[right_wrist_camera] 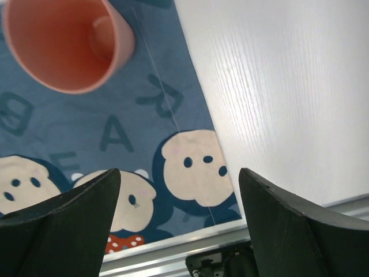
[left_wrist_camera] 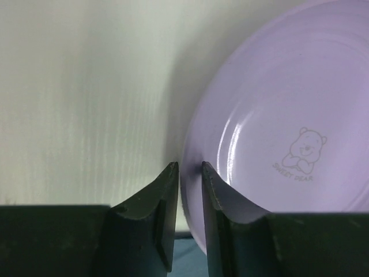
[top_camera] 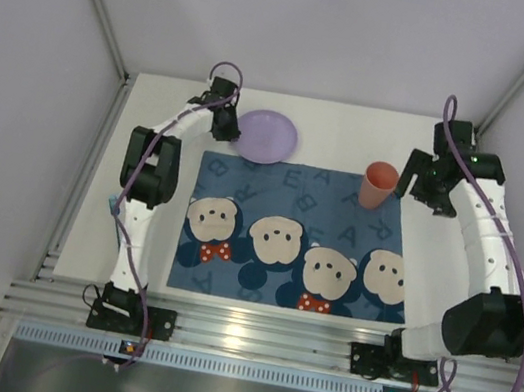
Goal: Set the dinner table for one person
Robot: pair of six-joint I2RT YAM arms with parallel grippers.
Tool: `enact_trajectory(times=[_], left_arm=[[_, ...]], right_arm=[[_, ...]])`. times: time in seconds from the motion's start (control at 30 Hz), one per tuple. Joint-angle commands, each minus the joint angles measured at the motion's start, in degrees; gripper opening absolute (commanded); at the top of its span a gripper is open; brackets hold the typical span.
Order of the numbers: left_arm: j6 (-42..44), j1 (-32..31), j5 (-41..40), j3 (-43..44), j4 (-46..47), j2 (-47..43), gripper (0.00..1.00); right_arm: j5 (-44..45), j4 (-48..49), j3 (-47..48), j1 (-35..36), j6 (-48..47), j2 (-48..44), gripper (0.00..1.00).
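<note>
Left fingers (left_wrist_camera: pixel 161 219) pinch the purple plate (left_wrist_camera: pixel 277 115) by its rim, likely to move it onto the mat (top_camera: pixel 274 183); right fingers (right_wrist_camera: pixel 57 225) spread empty.

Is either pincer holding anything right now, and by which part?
The left pincer pinches the purple plate by its rim. The right pincer is open and empty.

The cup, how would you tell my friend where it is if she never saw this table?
Find the white table, then the blue mat with cartoon mouse faces on it. The cup stands upright on the mat's far right corner. It is the only salmon-pink thing; the plate nearby is purple and flat.
</note>
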Motion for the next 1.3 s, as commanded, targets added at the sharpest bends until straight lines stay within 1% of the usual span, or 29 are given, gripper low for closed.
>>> enact_trajectory(times=[0.0,0.07,0.1,0.13,0.2,0.33,0.43,0.53,0.57,0.6,0.67,0.7,0.73,0.77,0.8,0.83,0.9,0.93,0.97,1.03,1.07,1.1,1.17,1.27], left_arm=[[-1.8,0.1,2.3,4.4,-1.1,1.5,0.27],[-2.0,0.1,2.4,4.7,-1.2,1.8,0.17],[-1.9,0.1,2.4,4.9,-1.4,1.6,0.1],[-2.0,0.1,2.5,5.0,-2.0,1.5,0.0],[-2.2,0.1,2.9,5.5,-2.3,0.5,0.0],[-2.7,0.1,3.5,4.7,-2.2,-5.2,0.0],[-3.0,0.1,5.6,5.0,-2.5,-8.1,0.0],[-3.2,-0.1,7.4,3.2,-3.5,-12.7,0.0],[-3.4,-0.3,7.6,2.0,-3.4,-16.0,0.0],[-3.6,-0.4,8.0,0.6,-3.3,-17.7,0.0],[-4.1,-1.0,8.9,-5.1,-2.6,-21.5,0.0],[-4.2,-1.3,9.7,-7.3,-2.2,-24.9,0.0],[-4.2,-2.3,9.7,-11.7,-2.0,-27.0,0.0],[-4.2,-2.9,9.4,-14.0,-1.9,-28.8,0.0],[-4.1,-3.5,9.4,-16.7,-1.0,-32.5,0.0],[-4.2,-5.2,9.3,-21.6,-0.7,-34.3,0.0],[-4.5,-7.2,9.0,-26.7,0.4,-37.6,0.0],[-5.0,-8.4,7.7,-31.2,1.2,-40.2,0.0],[-5.5,-11.2,6.9,-33.4,1.8,-41.6,0.0],[-7.3,-14.3,4.5,-39.2,2.7,-44.4,0.0],[-7.8,-17.7,3.5,-40.8,3.3,-44.9,0.0],[-8.3,-19.2,2.9,-42.0,3.0,-45.3,0.0],[-10.9,-22.4,1.1,-45.5,4.1,-45.3,0.0],[-13.5,-24.6,1.0,-48.6,5.8,-44.1,0.0]], right_arm=[[2.1,0.3,-5.9,-1.6,-1.6,-5.6,0.84],[2.2,0.5,-7.9,-2.0,-1.6,-7.6,0.84],[2.2,0.5,-9.3,-2.0,-1.8,-9.2,0.84],[2.2,0.5,-9.8,-2.0,-1.7,-10.0,0.84],[1.4,0.2,-10.8,-2.1,-1.8,-11.9,0.84],[0.6,-0.6,-10.6,-2.1,-2.1,-15.1,0.84],[0.9,-1.3,-10.8,-2.1,-2.2,-17.5,0.84],[-0.1,-2.5,-10.9,-2.1,-2.0,-19.7,0.84],[-0.6,-2.8,-10.9,-2.1,-1.9,-20.2,0.84],[-1.2,-3.1,-10.8,-2.1,-1.7,-21.7,0.84],[-2.1,-3.9,-10.9,-2.1,-1.4,-23.1,0.84],[-2.9,-4.2,-11.1,-2.0,-1.3,-24.6,0.84],[-3.3,-4.8,-11.5,-2.0,-1.2,-25.4,0.85],[-4.1,-5.0,-11.8,-2.0,-1.1,-26.1,0.84],[-4.5,-5.3,-12.6,-2.1,-1.1,-27.4,0.84],[-5.0,-5.9,-13.0,-2.0,-0.8,-28.2,0.84],[-6.7,-6.4,-14.5,-2.1,-0.7,-30.5,0.84],[-7.6,-6.6,-14.9,-2.0,-0.3,-31.3,0.84],[-8.4,-6.7,-15.4,-2.1,-0.1,-32.2,0.84],[-11.1,-6.8,-16.6,-2.0,0.6,-34.4,0.85],[-13.6,-6.7,-16.9,-2.0,0.7,-35.0,0.85],[-16.1,-6.6,-17.8,-2.0,1.0,-36.3,0.85],[-18.2,-6.5,-18.9,-2.0,1.8,-37.4,0.85],[-20.2,-7.0,-21.0,-2.0,2.0,-39.4,0.86]])
